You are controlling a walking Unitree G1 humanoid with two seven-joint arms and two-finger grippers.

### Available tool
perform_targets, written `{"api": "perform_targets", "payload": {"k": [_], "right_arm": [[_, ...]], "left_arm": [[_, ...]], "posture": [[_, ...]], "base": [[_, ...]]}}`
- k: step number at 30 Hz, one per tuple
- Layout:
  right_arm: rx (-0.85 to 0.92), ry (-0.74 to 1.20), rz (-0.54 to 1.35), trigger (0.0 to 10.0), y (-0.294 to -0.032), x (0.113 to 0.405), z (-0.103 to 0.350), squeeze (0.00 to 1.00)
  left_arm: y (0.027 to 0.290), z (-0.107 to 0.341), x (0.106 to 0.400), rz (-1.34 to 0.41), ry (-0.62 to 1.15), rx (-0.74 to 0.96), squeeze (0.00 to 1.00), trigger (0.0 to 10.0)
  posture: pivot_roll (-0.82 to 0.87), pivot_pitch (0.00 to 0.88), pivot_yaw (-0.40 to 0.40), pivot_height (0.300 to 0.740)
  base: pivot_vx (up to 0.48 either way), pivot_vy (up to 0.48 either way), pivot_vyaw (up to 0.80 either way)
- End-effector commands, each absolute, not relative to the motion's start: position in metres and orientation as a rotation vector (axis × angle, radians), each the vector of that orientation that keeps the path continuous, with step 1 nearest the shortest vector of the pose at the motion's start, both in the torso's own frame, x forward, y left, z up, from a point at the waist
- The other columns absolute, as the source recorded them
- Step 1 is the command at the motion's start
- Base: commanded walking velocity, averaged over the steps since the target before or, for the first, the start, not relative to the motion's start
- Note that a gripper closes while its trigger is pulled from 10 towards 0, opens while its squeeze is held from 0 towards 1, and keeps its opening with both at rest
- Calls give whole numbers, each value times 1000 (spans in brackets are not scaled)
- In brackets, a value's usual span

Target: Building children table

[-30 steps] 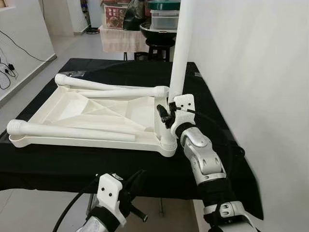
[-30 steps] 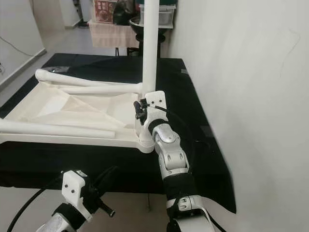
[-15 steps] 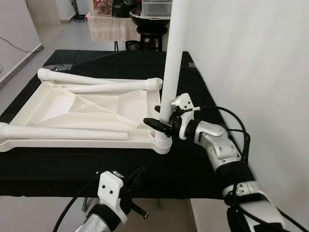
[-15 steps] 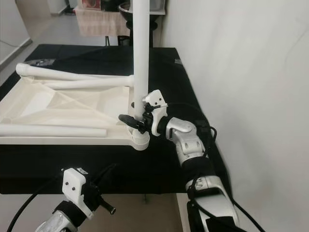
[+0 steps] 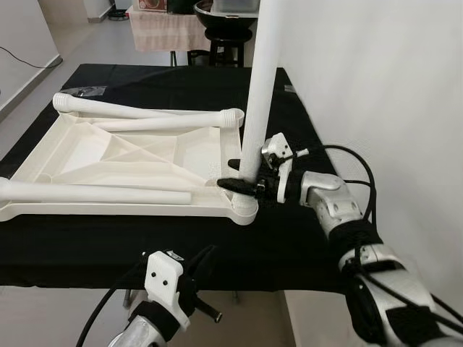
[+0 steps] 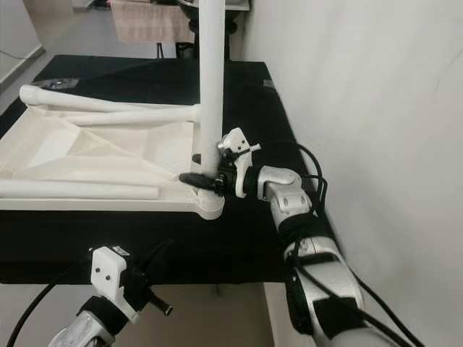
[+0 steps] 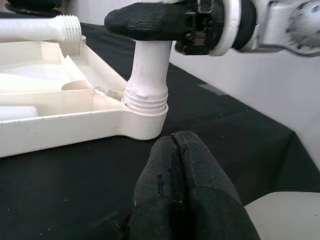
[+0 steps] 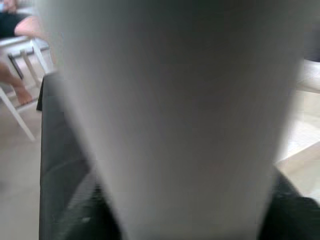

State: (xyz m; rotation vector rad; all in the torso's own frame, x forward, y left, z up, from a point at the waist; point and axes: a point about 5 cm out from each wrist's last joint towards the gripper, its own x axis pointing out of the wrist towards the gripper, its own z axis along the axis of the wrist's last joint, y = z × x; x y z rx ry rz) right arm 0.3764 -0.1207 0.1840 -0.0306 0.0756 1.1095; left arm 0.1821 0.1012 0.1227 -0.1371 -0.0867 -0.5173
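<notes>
While it stands upright in the near right corner socket of the overturned white table top (image 5: 130,155), the table leg (image 5: 258,94) is clasped low down by the right gripper (image 5: 244,176), whose black fingers (image 5: 239,185) reach in from the right and close around the leg just above its threaded foot. The table top lies underside up on a black cloth (image 5: 289,238) that covers a work table set against a white wall (image 5: 376,87) on the right. Three more legs lie flat inside the table top: one along its near edge (image 5: 94,193) and two (image 5: 145,114) angled across its far end, meeting near the far right corner.

From the left wrist camera, the joint is plain: the leg's ribbed end (image 7: 145,100) sits in the corner collar (image 7: 145,122), with the right gripper's finger (image 7: 145,21) crossing in front of the leg above it. That same view has the left gripper (image 7: 175,170) with its two black fingertips pressed together, grasping nothing; the head views place it low and near, in front of the table's near edge and well apart from the table top.

The right wrist camera gives only a blurred white column of the leg (image 8: 175,110) up close, with a person's bare leg (image 8: 20,30) and a white chair (image 8: 20,105) in the distance
</notes>
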Motion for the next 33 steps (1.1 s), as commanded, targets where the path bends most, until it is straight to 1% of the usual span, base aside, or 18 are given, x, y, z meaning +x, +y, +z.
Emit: {"api": "perform_targets", "payload": {"k": [1,6,10,11,14,15,16,17,18,19,20,21,25,30,31,32,33], "right_arm": [[-7,62,1107,0,-120,378,186,0],[-14,56,1103,0,-126,377,184,0],[-83,51,1067,0,-135,371,176,0],[-111,77,977,0,-135,367,165,0],[-111,94,930,0,-134,365,159,0],[-87,105,663,0,-128,363,147,0],[-74,129,504,0,-117,347,133,0],[-65,129,423,0,-108,333,126,0],[-68,94,395,0,-99,326,130,0],[-68,94,395,0,-99,326,130,0],[-74,65,422,0,-92,323,133,0],[-74,65,422,0,-92,323,133,0],[-98,53,414,0,-97,340,136,0],[-98,47,467,0,-91,339,141,0],[-104,38,450,3059,-89,337,146,0],[-103,6,520,10000,-85,336,158,384],[-103,6,520,10000,-85,336,158,384]], "left_arm": [[100,123,179,-524,-72,-132,0,10000],[100,124,177,-523,-70,-135,0,10000],[99,125,177,-522,-70,-138,0,10000],[100,125,177,-521,-69,-138,0,10000],[101,126,178,-521,-68,-138,0,10000],[101,126,178,-520,-68,-137,0,10000],[102,126,180,-519,-68,-137,0,10000],[103,127,181,-518,-68,-137,0,10000],[104,126,182,-519,-68,-134,0,10000],[104,126,182,-519,-68,-134,0,10000],[104,125,184,-519,-66,-132,0,10000],[104,125,184,-519,-66,-132,0,10000],[105,123,189,-515,-66,-136,0,10000],[106,123,191,-505,-69,-137,0,10000],[106,123,192,-505,-68,-137,0,10000],[106,123,192,-508,-66,-137,0,10000],[106,123,192,-508,-66,-137,0,10000]], "posture": [[126,107,-84,740],[121,118,-84,740],[108,124,-86,740],[95,120,-89,740],[95,120,-89,740],[85,117,-88,740],[81,123,-80,740],[82,123,-73,740],[75,110,-64,740],[75,110,-64,740],[62,98,-58,740],[62,98,-58,740],[71,78,-70,740],[72,71,-66,740],[68,71,-62,740],[66,71,-60,740],[66,71,-60,740]], "base": [[0,0,0],[0,0,0],[0,0,0],[0,0,0],[0,0,0],[0,0,0],[0,0,0],[0,0,0],[0,0,0],[0,0,0],[0,0,0],[0,0,0],[0,0,0],[0,0,0],[0,0,0],[0,0,0],[0,0,0]]}}
